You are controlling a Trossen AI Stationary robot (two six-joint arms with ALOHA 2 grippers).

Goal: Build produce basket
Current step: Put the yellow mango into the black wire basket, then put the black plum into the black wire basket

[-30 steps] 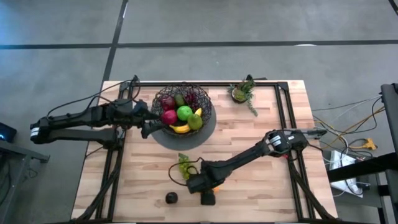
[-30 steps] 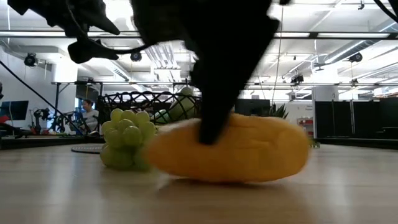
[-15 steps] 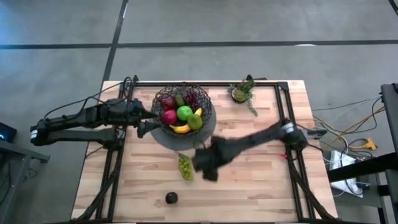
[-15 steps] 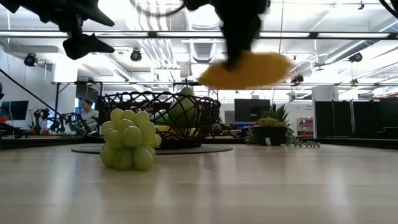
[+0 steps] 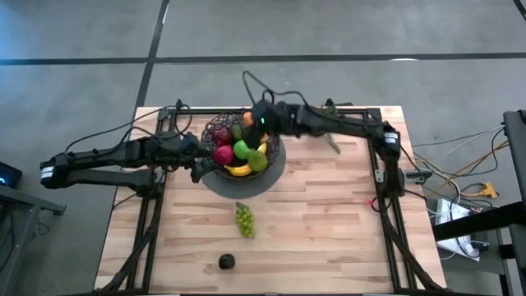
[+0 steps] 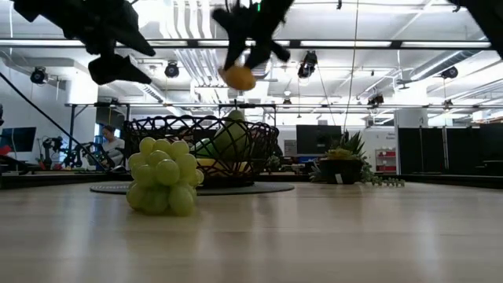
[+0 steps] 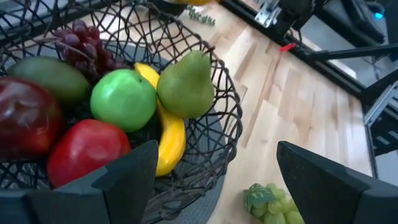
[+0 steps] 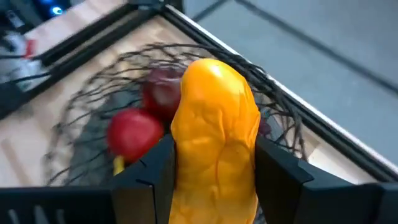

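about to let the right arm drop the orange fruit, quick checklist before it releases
1. Right tool grips the orange fruit: ok.
2. Fruit above the basket, over its far rim: ok.
3. Fruit clear of the rim in the low view: ok.
4. Free room inside among the apples, pear and banana: cannot tell.
5. Left tool open beside the basket, not under the drop: ok.
6. Green grapes and the dark fruit are loaded: not ok.

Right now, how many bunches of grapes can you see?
2. Green grapes lie on the table in front of the basket. Purple grapes sit inside the basket at its back. More could be hidden under the other fruit.
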